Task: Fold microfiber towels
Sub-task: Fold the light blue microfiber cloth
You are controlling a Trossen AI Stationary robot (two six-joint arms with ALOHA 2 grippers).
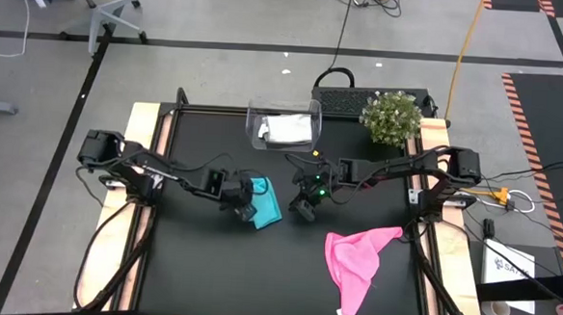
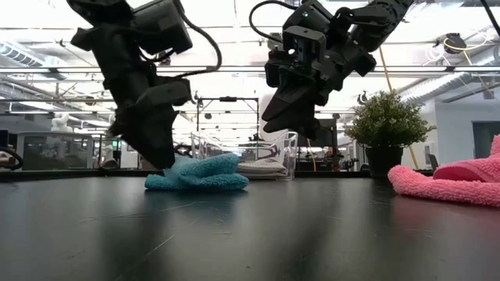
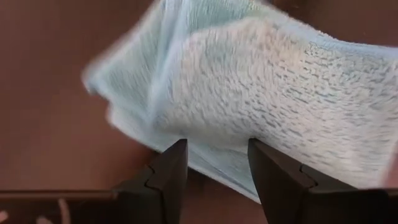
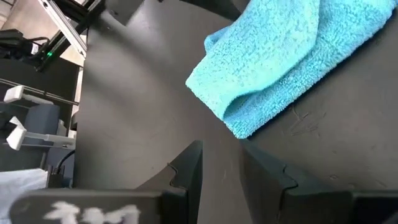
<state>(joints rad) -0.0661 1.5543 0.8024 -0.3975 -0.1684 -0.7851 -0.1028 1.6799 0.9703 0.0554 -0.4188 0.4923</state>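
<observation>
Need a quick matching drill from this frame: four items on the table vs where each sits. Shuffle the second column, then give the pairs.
Things:
1. teal towel
2. pink towel
3. grey-white towel
4. potted plant

Places:
A. inside the clear plastic bin at the table's far edge
B. far right corner of the table
C. folded on the mat at the left gripper, with the right gripper raised beside it
D. spread unfolded on the right side of the mat

Pairs: 1-C, 2-D, 3-A, 4-B
</observation>
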